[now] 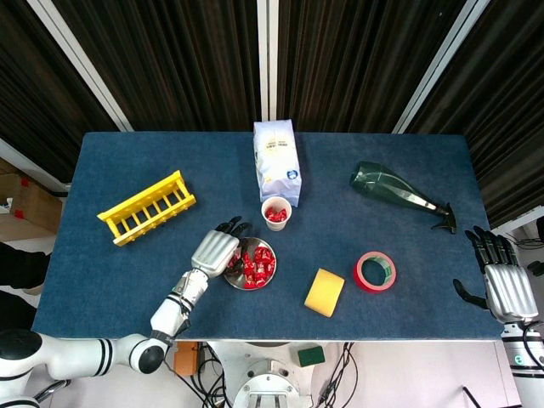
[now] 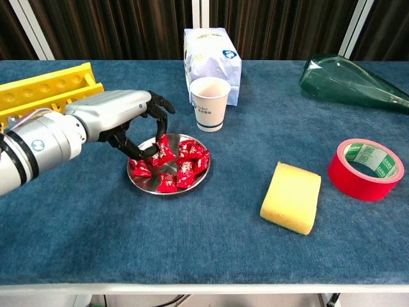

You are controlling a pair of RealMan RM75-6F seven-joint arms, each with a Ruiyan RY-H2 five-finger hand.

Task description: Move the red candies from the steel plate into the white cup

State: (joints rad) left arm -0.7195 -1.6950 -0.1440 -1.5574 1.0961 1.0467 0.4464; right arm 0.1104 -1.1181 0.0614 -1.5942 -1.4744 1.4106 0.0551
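The steel plate (image 1: 234,281) (image 2: 142,186) sits near the table's front, left of centre, with several red candies (image 1: 255,265) (image 2: 182,170) heaped on it. Just behind it stands the white cup (image 1: 277,224) (image 2: 211,105), and the head view shows red candies inside it. My left hand (image 1: 214,249) (image 2: 118,118) hovers over the plate's left side with its fingers curled down, pinching one red candy (image 2: 160,151) just above the pile. My right hand (image 1: 503,285) hovers with its fingers apart and holds nothing, at the table's right front corner; it shows only in the head view.
A yellow rack (image 1: 146,206) (image 2: 45,93) lies to the left. A white bag (image 1: 276,160) (image 2: 212,54) stands right behind the cup. To the right are a green bottle on its side (image 1: 395,189) (image 2: 348,80), a red tape roll (image 1: 375,271) (image 2: 365,168) and a yellow sponge (image 1: 325,291) (image 2: 291,197).
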